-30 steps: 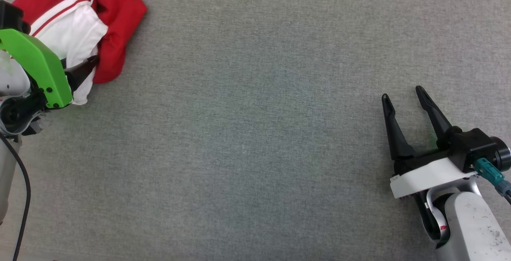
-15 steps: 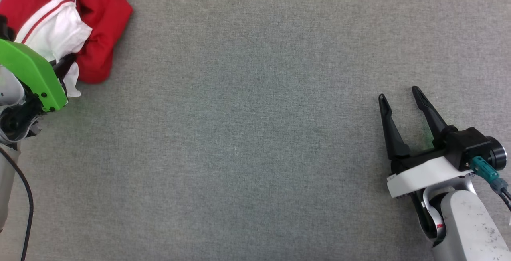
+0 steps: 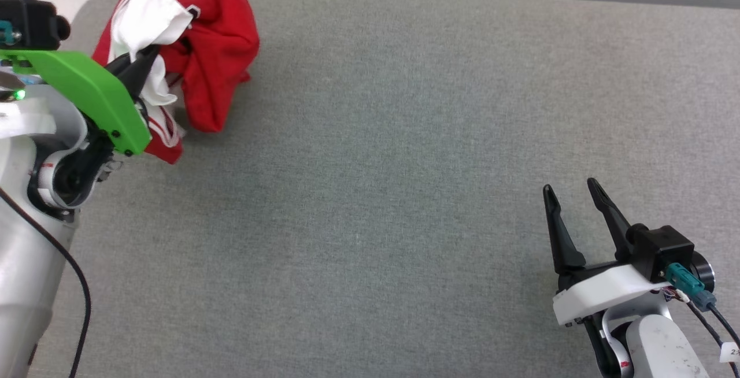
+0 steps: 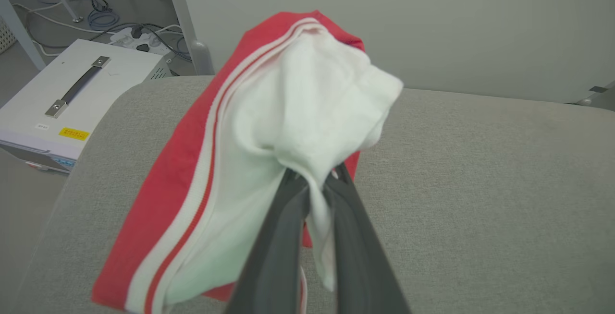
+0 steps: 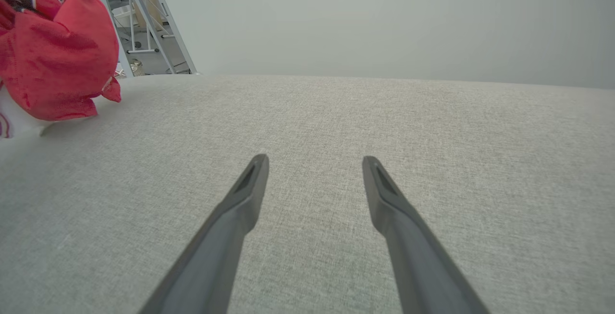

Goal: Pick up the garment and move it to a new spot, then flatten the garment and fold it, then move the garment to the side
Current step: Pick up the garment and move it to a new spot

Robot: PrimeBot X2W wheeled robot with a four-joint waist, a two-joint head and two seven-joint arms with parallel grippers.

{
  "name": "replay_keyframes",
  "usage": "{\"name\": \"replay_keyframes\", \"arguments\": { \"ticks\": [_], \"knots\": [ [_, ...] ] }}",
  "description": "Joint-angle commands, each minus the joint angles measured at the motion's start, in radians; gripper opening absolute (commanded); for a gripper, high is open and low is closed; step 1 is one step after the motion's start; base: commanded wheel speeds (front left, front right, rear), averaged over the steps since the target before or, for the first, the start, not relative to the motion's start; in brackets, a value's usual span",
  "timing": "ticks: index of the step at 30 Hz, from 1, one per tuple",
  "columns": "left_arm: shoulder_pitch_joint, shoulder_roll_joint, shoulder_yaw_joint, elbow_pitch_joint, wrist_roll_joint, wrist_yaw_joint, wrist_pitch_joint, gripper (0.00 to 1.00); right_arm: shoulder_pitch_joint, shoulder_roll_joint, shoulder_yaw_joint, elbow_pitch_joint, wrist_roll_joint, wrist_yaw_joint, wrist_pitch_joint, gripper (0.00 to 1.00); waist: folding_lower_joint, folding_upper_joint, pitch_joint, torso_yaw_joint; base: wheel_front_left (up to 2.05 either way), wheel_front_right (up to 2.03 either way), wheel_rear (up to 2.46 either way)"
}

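The red garment (image 3: 217, 48) hangs bunched at the top left of the head view, lifted off the grey table, its lower folds near the surface. My left gripper (image 3: 151, 55) is shut on its white sleeve (image 4: 307, 112), which shows red-white striped trim in the left wrist view, where the left gripper (image 4: 314, 175) pinches the cloth. Part of the black-white print shows on the garment (image 5: 53, 50) at the left of the right wrist view. My right gripper (image 3: 570, 190) stands open at the lower right, far from the garment, nothing between its fingers (image 5: 250, 184).
The grey fabric-covered table (image 3: 393, 152) spans the view, its far edge at the top. Beyond its left corner a white case (image 4: 72, 98) with a handle sits on the floor among cables. A metal frame (image 5: 144, 26) stands behind the table.
The head camera has tilted, so the table's far edge now shows. My left gripper has raised the garment off the table, and it now hangs from the held sleeve. The right gripper stays open.
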Motion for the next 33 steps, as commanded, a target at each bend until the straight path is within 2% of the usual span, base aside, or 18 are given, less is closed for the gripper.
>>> {"name": "replay_keyframes", "arguments": {
  "ticks": [1, 4, 8, 11, 14, 20, 25, 26, 27, 30, 33],
  "knots": [
    [0.01, -0.017, -0.009, -0.031, 0.008, 0.017, 0.006, 0.0, 0.014, 0.007, -0.006, 0.004, 0.008, -0.001, -0.009, 1.0, 0.0, -0.0001, -0.109, 0.005, 0.0, 0.0, 0.0],
    [0.014, -0.062, -0.035, -0.082, 0.008, 0.049, 0.025, 0.0, 0.025, 0.016, -0.013, 0.009, 0.013, -0.001, -0.01, 1.0, 0.0, -0.0001, -0.141, -0.008, 0.0, 0.0, 0.0],
    [0.015, -0.15, -0.088, -0.118, 0.018, 0.089, 0.032, 0.0, 0.037, 0.024, -0.031, 0.005, 0.018, -0.001, -0.01, 1.0, 0.0, -0.0001, -0.171, -0.035, 0.0, 0.0, 0.0],
    [-0.008, -0.217, -0.135, -0.097, 0.046, 0.099, 0.016, 0.0, 0.044, 0.028, -0.048, -0.007, 0.02, -0.001, -0.01, 1.0, 0.0, -0.0001, -0.175, -0.061, 0.0, 0.0, 0.0],
    [-0.033, -0.309, -0.177, -0.037, 0.067, 0.107, -0.021, 0.0, 0.047, 0.031, -0.061, -0.016, 0.023, -0.001, -0.01, 1.0, 0.0, -0.0001, -0.179, -0.098, 0.0, 0.0, 0.0],
    [-0.047, -0.457, -0.262, 0.121, 0.122, 0.116, -0.107, 0.0, 0.05, 0.034, -0.092, -0.033, 0.024, -0.001, -0.011, 1.0, 0.0, -0.0001, -0.177, -0.178, 0.0, 0.0, 0.0],
    [-0.015, -0.544, -0.351, 0.263, 0.14, 0.1, -0.168, 0.0, 0.055, 0.035, -0.128, -0.042, 0.02, -0.001, -0.011, 1.0, 0.0, -0.0001, -0.179, -0.233, 0.0, 0.0, 0.0],
    [-0.003, -0.554, -0.377, 0.287, 0.139, 0.093, -0.181, 0.72, 0.055, 0.035, -0.136, -0.042, 0.02, -0.001, -0.011, 1.0, 0.0, -0.0001, -0.181, -0.244, 0.0, 0.0, 0.0],
    [0.006, -0.559, -0.401, 0.303, 0.137, 0.087, -0.187, 1.0, 0.055, 0.035, -0.141, -0.042, 0.019, -0.001, -0.011, 1.0, 0.0, -0.0001, -0.182, -0.251, 0.0, 0.0, 0.0],
    [0.039, -0.564, -0.501, 0.288, 0.081, 0.057, -0.197, 1.0, 0.055, 0.035, -0.152, -0.043, 0.017, -0.001, -0.011, 1.0, 0.0, -0.0001, -0.185, -0.264, 0.0, 0.0, 0.0],
    [0.047, -0.564, -0.577, 0.239, 0.018, 0.063, -0.228, 1.0, 0.056, 0.035, -0.156, -0.045, 0.015, -0.001, -0.011, 1.0, 0.0, -0.0001, -0.187, -0.259, 0.0, 0.0, 0.0]
  ]
}}
